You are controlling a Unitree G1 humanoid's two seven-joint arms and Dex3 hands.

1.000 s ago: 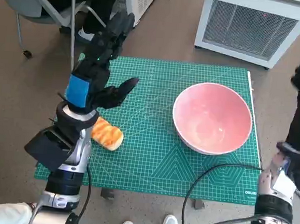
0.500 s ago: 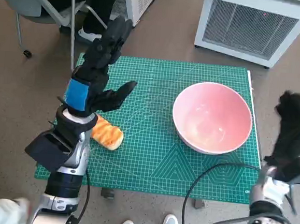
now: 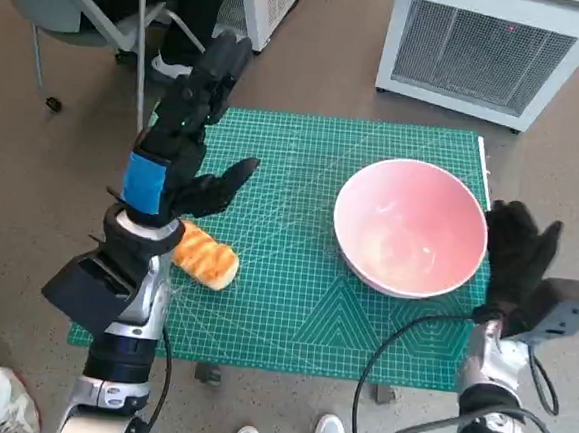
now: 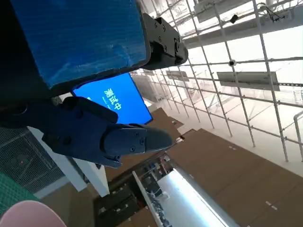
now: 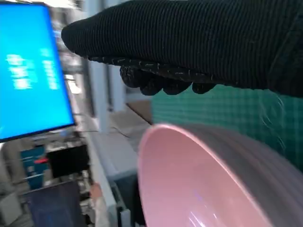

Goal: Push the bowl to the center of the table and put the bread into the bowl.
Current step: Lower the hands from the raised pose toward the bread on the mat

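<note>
Fingers spread, both hands empty: left hand [image 3: 179, 158] raised above bread [image 3: 204, 257], right hand [image 3: 515, 256] just beside bowl [image 3: 410, 227] | bowl near counter [image 3: 292, 307] right edge | bread near left edge | open mat between them

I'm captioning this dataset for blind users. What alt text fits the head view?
A pink bowl sits empty on the right side of a green cutting mat, with the gloved right hand open just beside its rim. A piece of bread lies near the mat's left edge, below the raised, open left hand.
</note>
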